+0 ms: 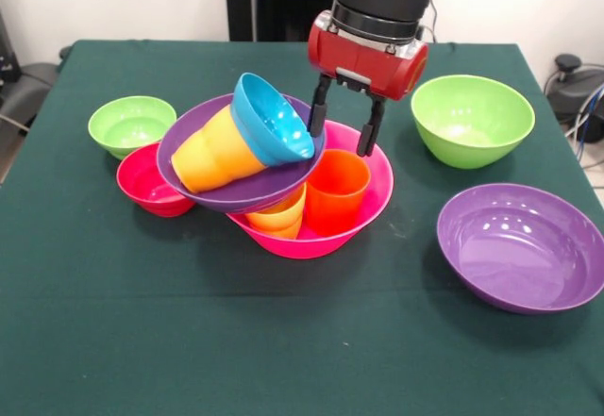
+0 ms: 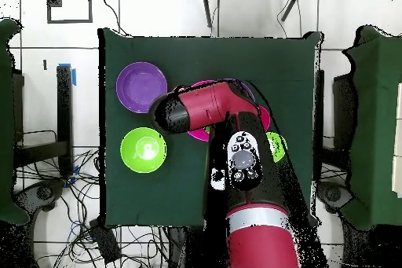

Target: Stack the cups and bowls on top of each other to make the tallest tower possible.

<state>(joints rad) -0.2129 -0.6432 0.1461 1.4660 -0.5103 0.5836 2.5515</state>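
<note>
At the left of the front view a small glossy light-green bowl (image 1: pixel 132 124) sits on the dark green tablecloth (image 1: pixel 236 341), with a shiny red bowl (image 1: pixel 151 182) just below it. Centre frame stands the tower (image 1: pixel 274 171): a large hot-pink bowl (image 1: pixel 368 199) as base, holding a smooth orange cup (image 1: pixel 335 190) and a yellow-orange cup (image 1: pixel 278 216) upright. A wide shallow purple bowl (image 1: pixel 236 190) rests tilted on them, touching the red bowl. In it a yellow-orange tumbler (image 1: pixel 212 152) lies on its side, a blue bowl (image 1: pixel 274 119) capping its mouth. The gripper (image 1: pixel 345 125) hangs over the pink bowl's far rim, its black fingers (image 1: pixel 371 128) spread and holding nothing. At right lie a medium light-green bowl (image 1: pixel 472 119) and, lower, a second purple bowl (image 1: pixel 524 246).
</note>
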